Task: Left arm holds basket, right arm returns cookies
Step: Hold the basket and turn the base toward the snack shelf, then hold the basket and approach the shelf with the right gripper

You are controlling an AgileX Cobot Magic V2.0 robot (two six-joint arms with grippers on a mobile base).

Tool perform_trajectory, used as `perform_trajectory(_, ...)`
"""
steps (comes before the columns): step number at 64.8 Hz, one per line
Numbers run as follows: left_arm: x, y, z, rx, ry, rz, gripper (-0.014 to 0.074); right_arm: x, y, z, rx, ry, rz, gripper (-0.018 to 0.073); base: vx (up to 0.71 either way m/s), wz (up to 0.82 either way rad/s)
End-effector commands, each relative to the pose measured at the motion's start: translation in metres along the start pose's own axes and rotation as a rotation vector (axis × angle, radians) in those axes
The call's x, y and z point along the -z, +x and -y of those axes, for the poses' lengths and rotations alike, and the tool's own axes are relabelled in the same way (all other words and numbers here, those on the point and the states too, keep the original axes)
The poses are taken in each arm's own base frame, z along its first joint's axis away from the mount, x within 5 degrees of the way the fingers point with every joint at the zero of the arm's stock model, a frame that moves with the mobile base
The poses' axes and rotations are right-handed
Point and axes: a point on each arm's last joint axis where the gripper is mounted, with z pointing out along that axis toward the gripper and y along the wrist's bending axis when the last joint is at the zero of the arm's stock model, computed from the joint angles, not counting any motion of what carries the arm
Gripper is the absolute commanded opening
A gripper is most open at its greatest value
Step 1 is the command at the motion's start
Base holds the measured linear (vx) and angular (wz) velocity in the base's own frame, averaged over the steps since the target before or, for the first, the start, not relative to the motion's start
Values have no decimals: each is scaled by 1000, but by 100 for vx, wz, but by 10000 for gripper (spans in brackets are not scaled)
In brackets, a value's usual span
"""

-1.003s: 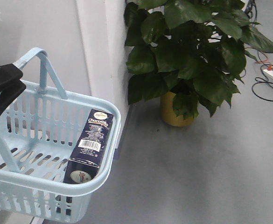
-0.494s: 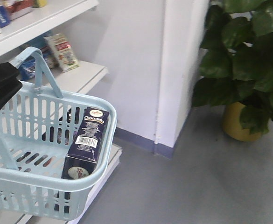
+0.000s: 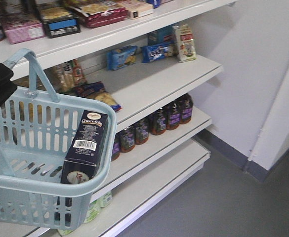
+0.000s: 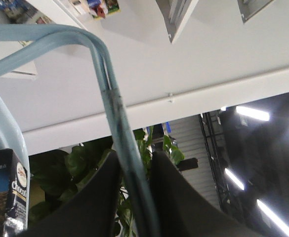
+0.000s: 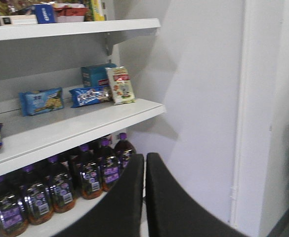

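Note:
The pale blue basket (image 3: 40,191) hangs at the left of the front view. Its loop handle (image 4: 110,98) runs between the black jaws of my left gripper (image 4: 134,170), which is shut on it. In the front view only a black part of that gripper (image 3: 0,84) shows at the handle. The navy cookies box (image 3: 85,147) leans upright inside the basket against its right rim, and its edge (image 4: 10,197) also appears in the left wrist view. My right gripper (image 5: 144,159) is shut with nothing in it, facing the shelves; it is out of the front view.
White shelves (image 3: 154,84) run behind and right of the basket. They carry snack packets (image 3: 122,57), boxes (image 3: 60,22) and a row of dark purple-labelled bottles (image 3: 156,121). A white wall and pillar (image 3: 277,113) stand at right above grey floor (image 3: 218,202).
The front view has swung left, from the potted plant and pillar to the shelves. The basket with the cookies box keeps its place in the frame, still held by the left gripper.

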Motion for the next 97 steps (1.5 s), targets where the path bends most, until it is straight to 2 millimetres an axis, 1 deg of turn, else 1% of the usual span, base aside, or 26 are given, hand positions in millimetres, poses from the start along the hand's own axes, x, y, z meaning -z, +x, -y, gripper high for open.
perform_trajectory(1, 3, 1, 15, 41, 60, -18, -6, 1, -7, 0, 9, 4, 87, -8, -15, 59)
perform_trajectory(28, 3, 1, 15, 41, 60, -18, -6, 1, -7, 0, 9, 4, 87, -8, -12, 52)
perform_trajectory(67, 3, 1, 15, 41, 61, -19, -6, 1, -7, -1, 8, -8, 87, -8, -3, 64)
perform_trajectory(97, 3, 1, 15, 41, 61, -18, -6, 1, -7, -1, 8, -8, 87, -8, 9, 25)
